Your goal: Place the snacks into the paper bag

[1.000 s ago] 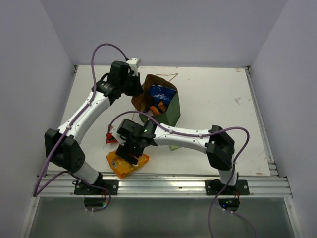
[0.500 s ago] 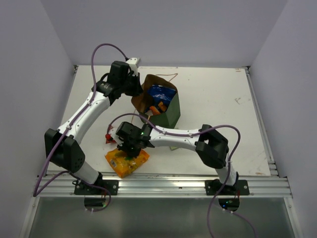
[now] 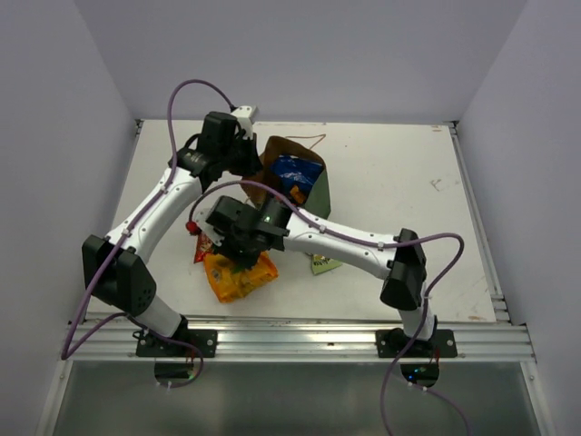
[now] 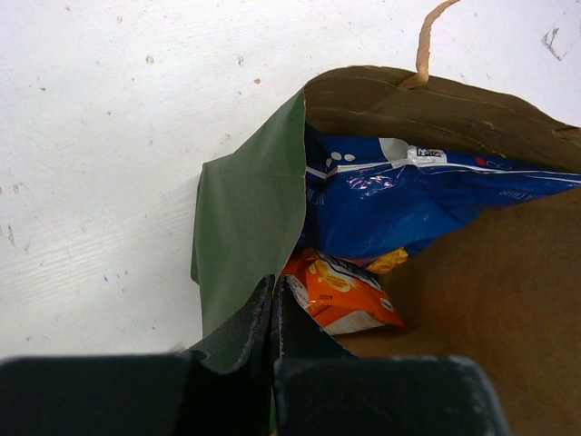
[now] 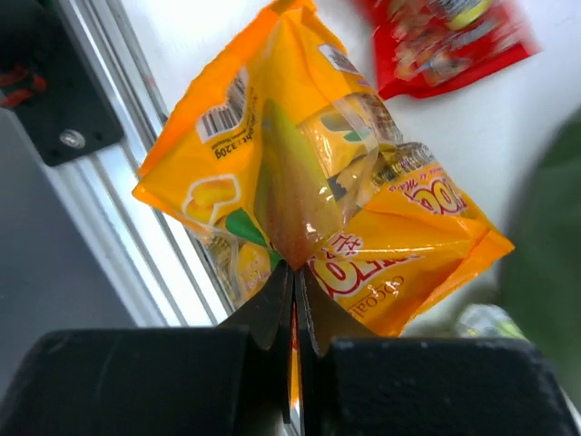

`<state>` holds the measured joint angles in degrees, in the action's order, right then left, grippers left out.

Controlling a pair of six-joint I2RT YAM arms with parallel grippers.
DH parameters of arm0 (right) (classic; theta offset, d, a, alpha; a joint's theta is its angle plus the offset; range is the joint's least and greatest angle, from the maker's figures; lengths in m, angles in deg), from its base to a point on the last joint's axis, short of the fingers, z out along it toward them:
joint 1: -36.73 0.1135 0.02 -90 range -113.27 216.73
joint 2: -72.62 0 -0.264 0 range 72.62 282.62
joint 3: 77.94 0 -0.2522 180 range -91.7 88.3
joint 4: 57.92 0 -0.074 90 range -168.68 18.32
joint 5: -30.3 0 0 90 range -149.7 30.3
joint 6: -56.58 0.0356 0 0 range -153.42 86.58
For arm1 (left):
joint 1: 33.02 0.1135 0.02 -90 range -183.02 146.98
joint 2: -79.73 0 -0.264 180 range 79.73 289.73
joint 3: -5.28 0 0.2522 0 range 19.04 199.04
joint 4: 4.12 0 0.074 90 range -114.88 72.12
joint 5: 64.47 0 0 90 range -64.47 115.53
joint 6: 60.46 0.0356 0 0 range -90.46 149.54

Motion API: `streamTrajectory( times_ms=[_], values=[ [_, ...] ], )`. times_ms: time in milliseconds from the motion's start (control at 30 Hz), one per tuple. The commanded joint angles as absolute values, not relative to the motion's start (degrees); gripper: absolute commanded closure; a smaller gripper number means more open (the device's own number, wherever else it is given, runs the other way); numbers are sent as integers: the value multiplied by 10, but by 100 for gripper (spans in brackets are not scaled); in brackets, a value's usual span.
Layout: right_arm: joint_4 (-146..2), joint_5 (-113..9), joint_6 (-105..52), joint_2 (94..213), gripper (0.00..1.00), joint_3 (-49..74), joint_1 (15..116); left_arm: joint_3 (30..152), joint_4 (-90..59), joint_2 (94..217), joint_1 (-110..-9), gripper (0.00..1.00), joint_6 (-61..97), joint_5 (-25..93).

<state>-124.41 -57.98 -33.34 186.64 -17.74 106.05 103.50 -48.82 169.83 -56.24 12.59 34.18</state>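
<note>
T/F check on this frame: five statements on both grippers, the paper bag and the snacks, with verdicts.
1. The right gripper is shut on the orange chip bag. True.
2. The left gripper hangs open over bare table. False: it is shut on the green wall of the paper bag.
3. The blue chip bag is inside the paper bag. True.
4. The red packet is inside the paper bag. False: it lies on the table, beside the orange chip bag.
5. The small green packet lies on the table, outside the paper bag. True.
</note>
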Motion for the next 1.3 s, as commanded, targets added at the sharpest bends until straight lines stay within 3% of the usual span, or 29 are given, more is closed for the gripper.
streamTrajectory(
  times_ms=[0,200,567,967,1267],
  values=[
    [-1347,-615,-344,1782,100,-341,1059,1044,-483,1706,-562,100,126,348],
    [-1447,-725,-339,1800,100,-571,1059,1058,-484,1717,-562,100,127,350],
    [-1271,-950,-409,1734,100,-534,987,1088,-496,1740,-563,100,134,349],
    [-1143,-907,-428,1748,100,-444,870,1110,-506,1748,-562,100,135,352],
    [-1133,-885,-412,1790,100,-485,838,1101,-502,1746,-562,100,132,358]
  ],
)
